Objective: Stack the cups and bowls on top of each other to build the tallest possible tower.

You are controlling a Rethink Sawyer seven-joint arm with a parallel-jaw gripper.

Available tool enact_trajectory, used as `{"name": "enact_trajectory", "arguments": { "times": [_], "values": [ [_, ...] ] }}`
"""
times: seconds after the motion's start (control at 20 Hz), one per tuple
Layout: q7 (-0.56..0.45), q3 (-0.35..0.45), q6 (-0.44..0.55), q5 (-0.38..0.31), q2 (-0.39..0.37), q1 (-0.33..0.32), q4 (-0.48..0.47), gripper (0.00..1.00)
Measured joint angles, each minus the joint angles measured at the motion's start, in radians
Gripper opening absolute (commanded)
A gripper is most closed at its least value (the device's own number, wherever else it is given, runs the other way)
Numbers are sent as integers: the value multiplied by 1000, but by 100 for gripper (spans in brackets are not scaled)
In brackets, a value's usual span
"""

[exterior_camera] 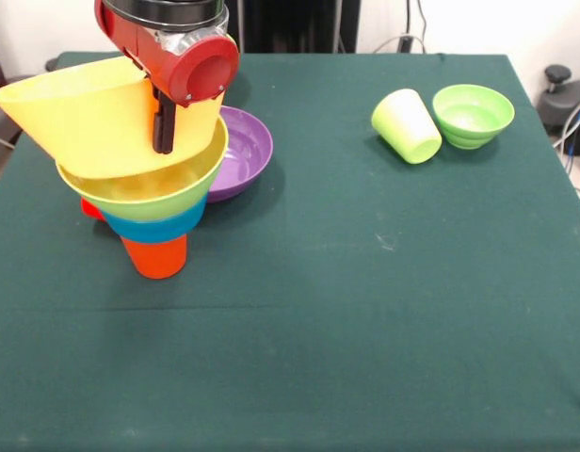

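The tower stands at the left of the table: an orange cup (158, 256) at the bottom, then a blue bowl (166, 226) and a lime green bowl (144, 196). The big yellow bowl (78, 113) sits tilted in the top of it, its rim raised to the left. My gripper (164, 141) comes down from above, and one black finger (164, 118) lies against the yellow bowl's near wall, gripping that wall. A bit of a red cup (90, 209) peeks out behind the tower's left side.
A purple bowl (241, 151) sits just right of the tower, touching or nearly touching it. At the far right a lime green cup (406, 125) lies on its side next to a small lime green bowl (473, 115). Green cloth covers the table (346, 311).
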Motion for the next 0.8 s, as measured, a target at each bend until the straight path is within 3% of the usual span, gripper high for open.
{"name": "enact_trajectory", "arguments": {
  "times": [0.45, 0.8],
  "values": [
    [0, 11, -70, 0, -39, 0, 93, 0],
    [0, 17, -78, 0, -32, -3, 92, 0]
  ]
}}
